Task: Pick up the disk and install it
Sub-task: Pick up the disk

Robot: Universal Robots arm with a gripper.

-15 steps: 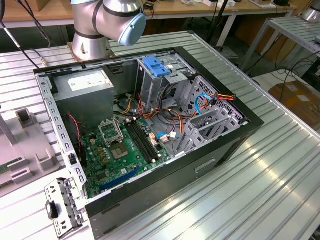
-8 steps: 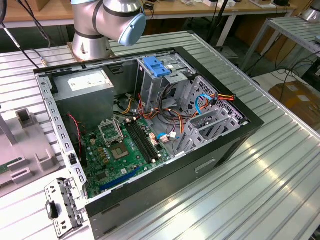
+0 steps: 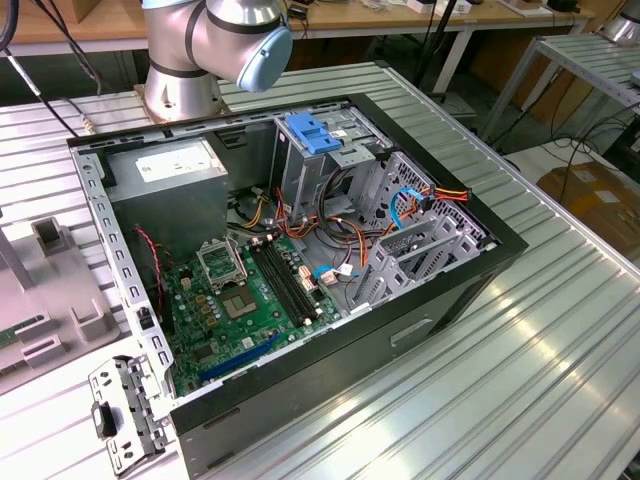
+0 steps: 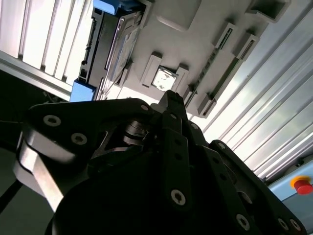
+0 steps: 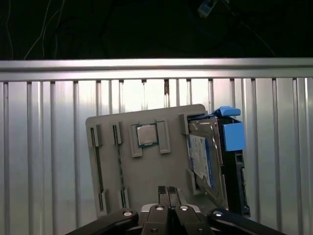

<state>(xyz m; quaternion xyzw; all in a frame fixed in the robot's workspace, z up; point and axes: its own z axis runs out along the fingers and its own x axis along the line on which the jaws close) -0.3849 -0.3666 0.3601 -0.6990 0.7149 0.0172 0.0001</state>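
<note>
The hand (image 5: 168,190), its fingers pressed together on nothing, hovers over the grey holder (image 5: 146,176) on the worktop (image 5: 49,147), where the disk (image 5: 203,156) stands on edge in a slot, likely so its sides can be gripped

Your disk (image 5: 205,159) is parked on its edge in the end slot of the grey holder tray (image 5: 146,181), not lying flat. It leans a little, so in the first wrist view you're looking at the face with the white label and blue band. The body is dark metal, and the blue plastic carrier hugs its outer side with a chunky blue tab at one end. The second wrist view catches the disk (image 4: 115,49) nearly edge-on, blue showing at both ends.
</note>
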